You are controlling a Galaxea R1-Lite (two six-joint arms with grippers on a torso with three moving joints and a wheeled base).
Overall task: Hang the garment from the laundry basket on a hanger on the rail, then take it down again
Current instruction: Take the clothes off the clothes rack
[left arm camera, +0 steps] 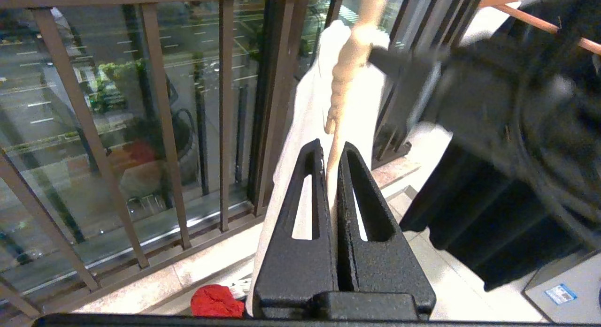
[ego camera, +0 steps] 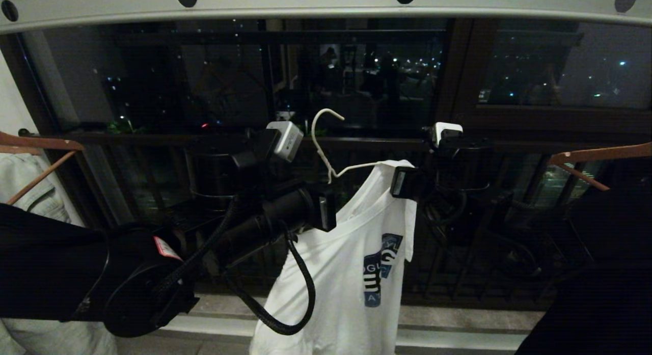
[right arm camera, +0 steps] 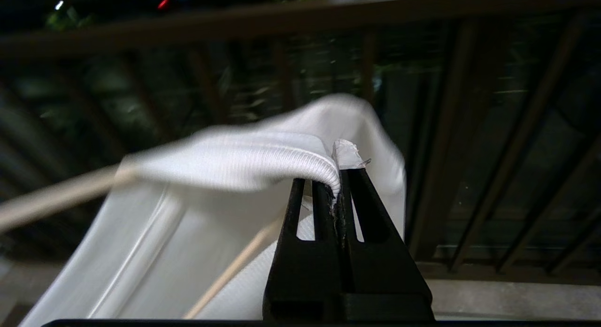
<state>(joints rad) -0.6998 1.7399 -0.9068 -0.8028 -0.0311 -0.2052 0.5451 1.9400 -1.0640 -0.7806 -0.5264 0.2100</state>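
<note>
The T-shirt (ego camera: 351, 263) is hanging in the middle of the scene, below the rail (ego camera: 326, 8) that is running across the top, and well apart from it. The shirt is draping down in front of the dark window railing (ego camera: 356, 141), its blue logo facing the robot.

The hanger (ego camera: 326, 141) is sitting off the rail, its hook pointing up and free in the air, its right shoulder reaching into the shirt's neck.

The left gripper (left arm camera: 332, 153) is coming in from the left and is pinching the hanger just below the twisted neck; its jaws are standing narrow, with only the thin wire between them. In the left wrist view the wire is running up out of the fingers (left arm camera: 300, 214) with the white cloth hanging just behind it.

The right gripper (right arm camera: 339, 177) is reaching in from the right at the shirt's upper right corner. Its jaws are clamping tight on the ribbed collar edge, and a small scrap of label is sticking up just beside the tips. The hanger's pale wire is passing behind and under the gathered cloth there.

Brown wooden hangers (ego camera: 596, 159) are showing at the far left and right edges, the left one carrying a pale denim piece (ego camera: 30, 187).
</note>
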